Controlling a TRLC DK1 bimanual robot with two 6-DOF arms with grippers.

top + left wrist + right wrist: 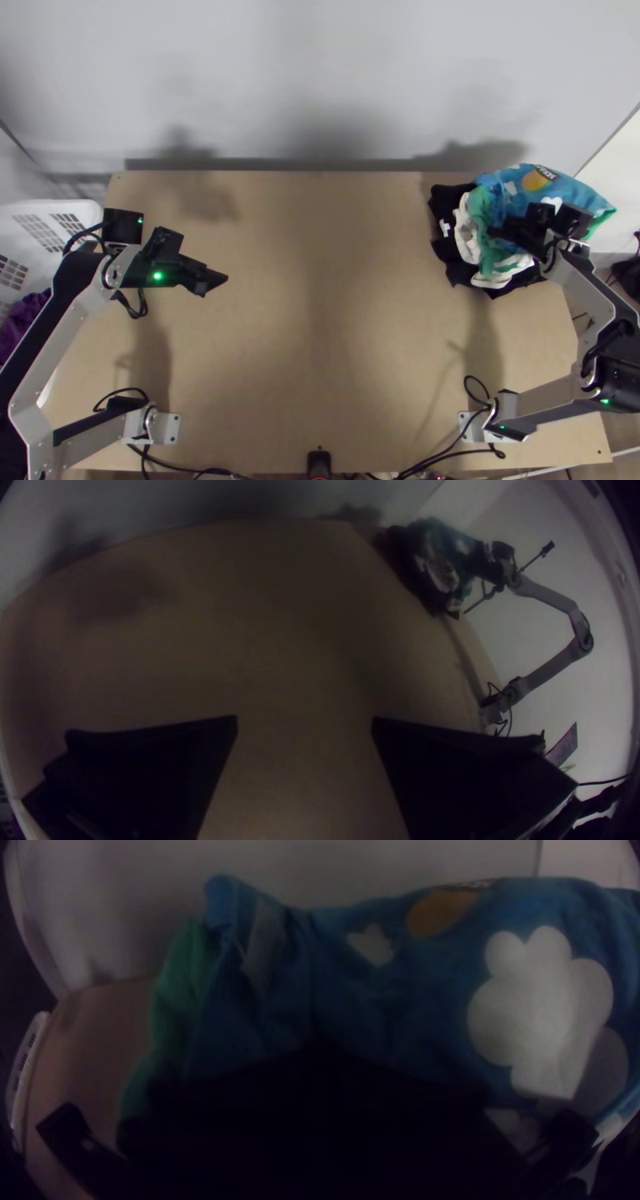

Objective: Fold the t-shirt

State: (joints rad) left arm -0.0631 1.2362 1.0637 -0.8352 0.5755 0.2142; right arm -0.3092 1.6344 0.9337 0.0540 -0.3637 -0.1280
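Nearest on the light wooden table (320, 360), toward its left side, the left gripper (216, 279) hangs above the bare top; its wrist view has the two black fingers (167, 767) wide apart with nothing between them. Farther up on the right, the right gripper (498, 232) is down in the blue t-shirt (572, 192), its fingers seemingly pressed together on a fold where creases meet, though it is dark there. The shirt lies bunched over a heap at the table's far right corner, its right part reaching past the edge. It is blue with white clouds and an orange round shape, with green cloth (482, 208) along its left side and a green tip at its right. Its long axis runs mostly left to right, the right end slanting slightly nearer; which way the neck points I cannot tell. Rumpled white cloth (464, 232) shows on the left of the heap, beside black cloth (442, 250) that spreads out at the bottom. Beyond the table's far edge stands a pale wall (304, 72).
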